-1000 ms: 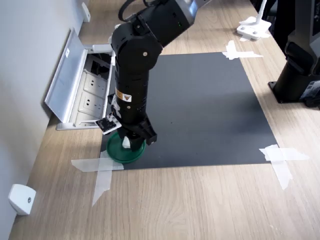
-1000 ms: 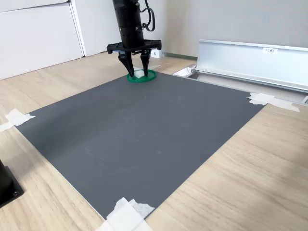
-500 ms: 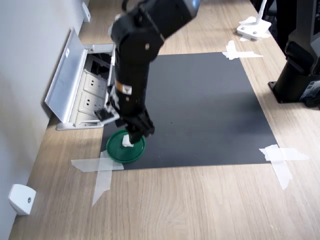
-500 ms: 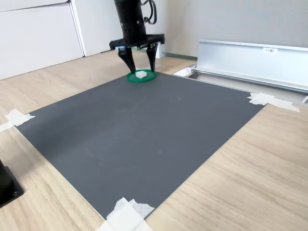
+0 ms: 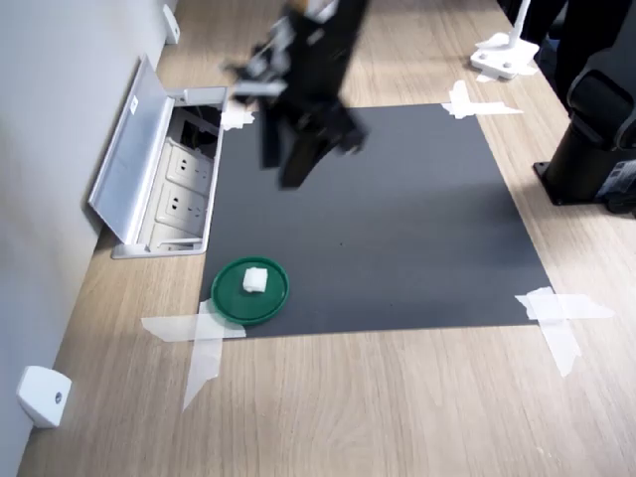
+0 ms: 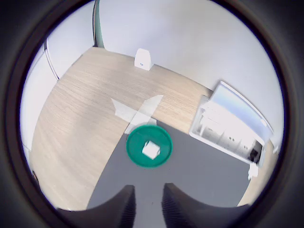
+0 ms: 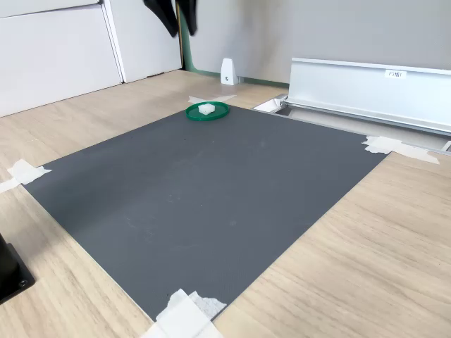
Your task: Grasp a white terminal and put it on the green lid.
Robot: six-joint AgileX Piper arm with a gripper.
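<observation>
Fingers of the gripper (image 6: pixel 148 188) come first in the wrist view: two dark tips with a narrow gap between them and nothing in the gap, so the pincer is released and holds no object. It hangs high above the dark mat (image 7: pixel 211 197).

Further on in the wrist view lies the green lid (image 6: pixel 135 154), at the corner of the mat. The white terminal (image 6: pixel 151 150) rests inside its rim, near the middle. Behind the lid a cross of white tape (image 6: pixel 137 111) is stuck on the wooden table top, and near the far wall stands a white wedge (image 6: pixel 142 59).

In my judgement the placing step is done, because the terminal is on the lid and apart from the gripper. The next move calls only for the arm to go away without touching the lid; I see nothing more to grasp.

Some things are hard to see. In the first exterior view the gripper (image 5: pixel 288 164) is only a dark blur, and in the second exterior view the upper edge cuts it off, so just the tips (image 7: pixel 180 21) show. I cannot tell if the terminal lies fully flat.
</observation>
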